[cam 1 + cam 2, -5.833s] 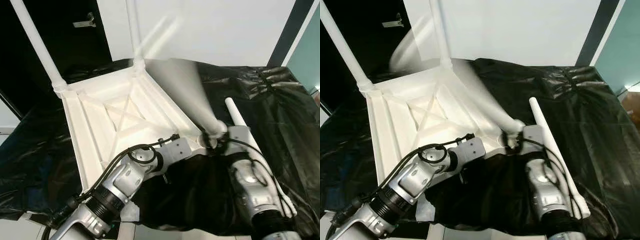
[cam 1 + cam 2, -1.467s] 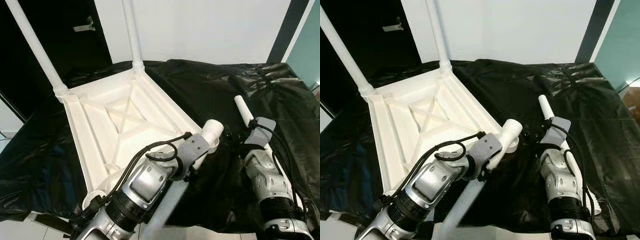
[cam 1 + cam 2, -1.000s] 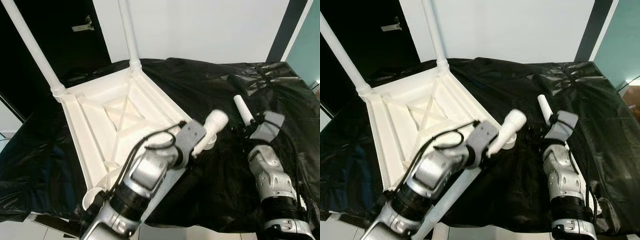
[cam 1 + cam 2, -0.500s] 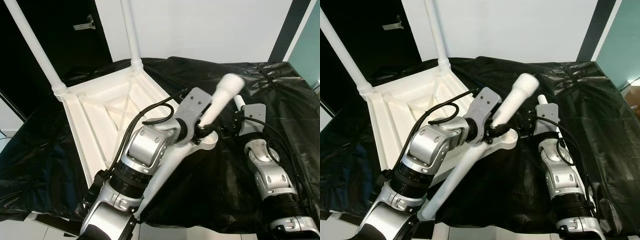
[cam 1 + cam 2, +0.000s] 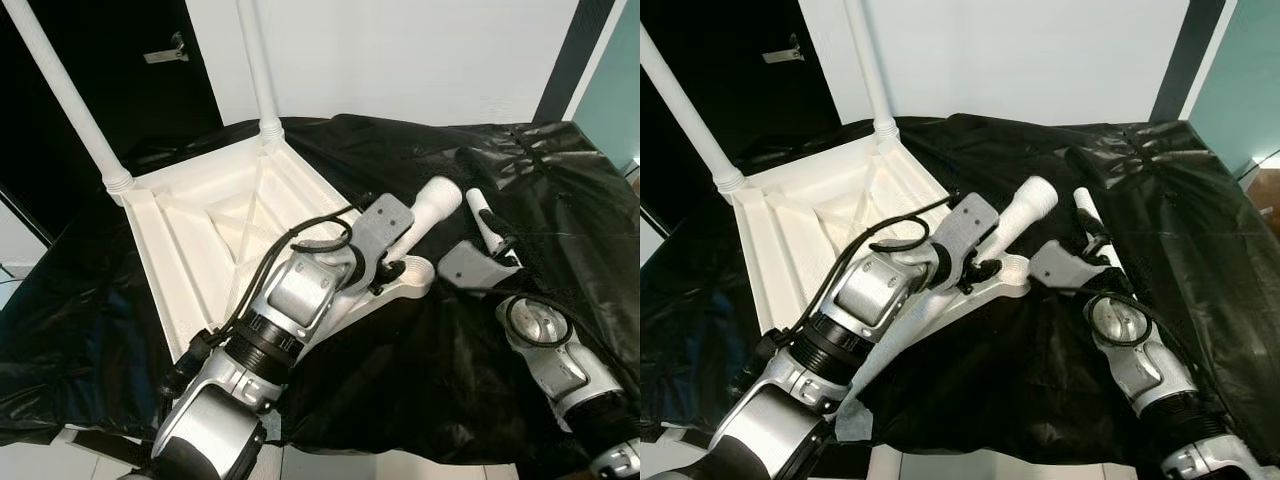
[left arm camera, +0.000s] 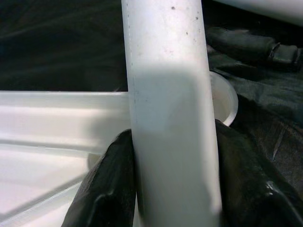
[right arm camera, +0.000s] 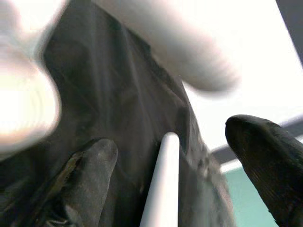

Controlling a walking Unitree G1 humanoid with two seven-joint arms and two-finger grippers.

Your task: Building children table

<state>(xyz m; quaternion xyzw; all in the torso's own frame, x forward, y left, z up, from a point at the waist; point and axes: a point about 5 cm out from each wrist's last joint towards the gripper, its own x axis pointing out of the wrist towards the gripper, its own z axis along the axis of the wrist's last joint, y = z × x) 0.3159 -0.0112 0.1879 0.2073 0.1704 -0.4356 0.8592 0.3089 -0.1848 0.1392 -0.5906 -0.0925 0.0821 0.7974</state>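
The white tabletop [image 5: 215,235] is lying upside down on the black sheet [image 5: 420,350] covering the desk, with two legs [image 5: 65,95] already standing upright in its far corners. The left pincer [image 6: 170,189] is gripping a third leg [image 5: 425,210], its black fingers [image 6: 102,189] pressing on both sides of the white tube. This leg is slanting over the near right corner socket [image 5: 412,280], its rounded end pointing up and away toward the right. The right pincer [image 7: 175,161] is sitting open, its fingers [image 7: 87,175] spread on either side of a fourth leg [image 5: 1092,235] that is lying flat on the sheet just right of the tabletop.
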